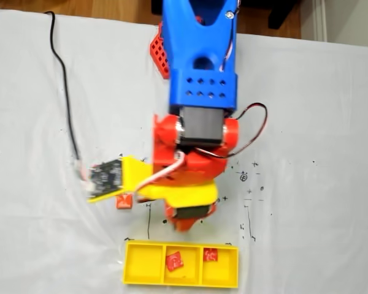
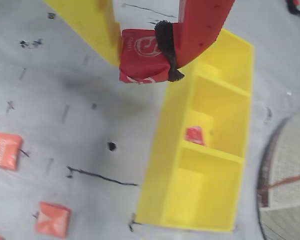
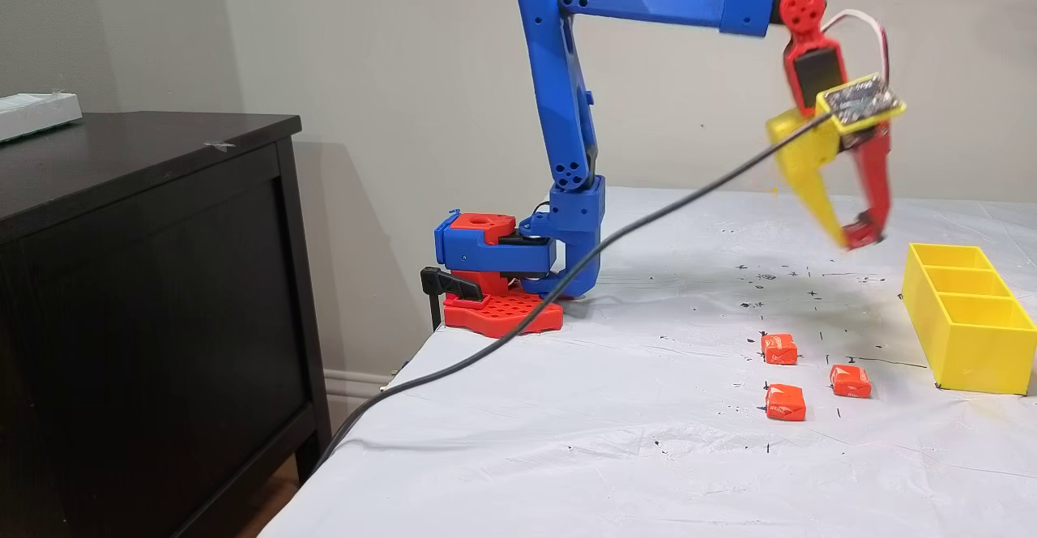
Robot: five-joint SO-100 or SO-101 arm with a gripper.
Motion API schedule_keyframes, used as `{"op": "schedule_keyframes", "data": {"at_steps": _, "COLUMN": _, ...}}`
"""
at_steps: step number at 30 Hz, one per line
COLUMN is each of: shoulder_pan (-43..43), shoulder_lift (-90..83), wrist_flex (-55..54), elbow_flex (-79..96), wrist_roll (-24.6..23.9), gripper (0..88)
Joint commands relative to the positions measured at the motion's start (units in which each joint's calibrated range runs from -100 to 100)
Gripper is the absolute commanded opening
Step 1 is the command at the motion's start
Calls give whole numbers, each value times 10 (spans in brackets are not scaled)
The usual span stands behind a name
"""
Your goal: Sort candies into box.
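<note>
One arm (image 3: 567,117) is raised from its base (image 3: 498,275) at the counter's back edge in a fixed view, upper link near vertical, forearm level, wrist bent so the jaws (image 3: 851,234) hang downward above the counter (image 3: 616,408), clear of the surface and just short of the box (image 3: 968,323).

Box: long yellow tray of three compartments in a row. In a fixed view its long axis runs left to right along the lower edge (image 1: 181,264); in the wrist view it runs up and down the right side (image 2: 205,150).

Jaws: closed narrowly on a red candy (image 2: 142,56), pinched between the yellow finger and the red finger's black pad, held beside the box's long wall, above bare counter.

Two red candies lie in the box: one in the middle compartment (image 1: 174,262), one in the right compartment (image 1: 210,254) as that view shows it. Three orange candies (image 3: 850,381) lie loose on the counter, near the box, apart from each other.
</note>
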Motion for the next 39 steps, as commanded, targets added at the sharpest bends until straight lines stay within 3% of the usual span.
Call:
{"op": "schedule_keyframes", "data": {"at_steps": 1, "shoulder_pan": 34, "shoulder_lift": 35, "wrist_flex": -13, "elbow_flex": -141, "wrist_roll": -4, "gripper": 2}}
{"op": "schedule_keyframes", "data": {"at_steps": 7, "shoulder_pan": 58, "shoulder_lift": 137, "wrist_flex": -32, "elbow_flex": -234, "wrist_roll": -11, "gripper": 2}}
{"op": "schedule_keyframes", "data": {"at_steps": 13, "shoulder_pan": 64, "shoulder_lift": 220, "wrist_flex": 17, "elbow_flex": -321, "wrist_roll": -10, "gripper": 2}}
{"op": "schedule_keyframes", "data": {"at_steps": 32, "shoulder_pan": 57, "shoulder_lift": 218, "wrist_flex": -31, "elbow_flex": -236, "wrist_roll": -19, "gripper": 2}}
{"op": "schedule_keyframes", "data": {"at_steps": 36, "shoulder_pan": 57, "shoulder_lift": 219, "wrist_flex": -29, "elbow_flex": -237, "wrist_roll": -18, "gripper": 61}}
{"op": "schedule_keyframes", "data": {"at_steps": 39, "shoulder_pan": 57, "shoulder_lift": 221, "wrist_flex": -28, "elbow_flex": -235, "wrist_roll": -18, "gripper": 157}}
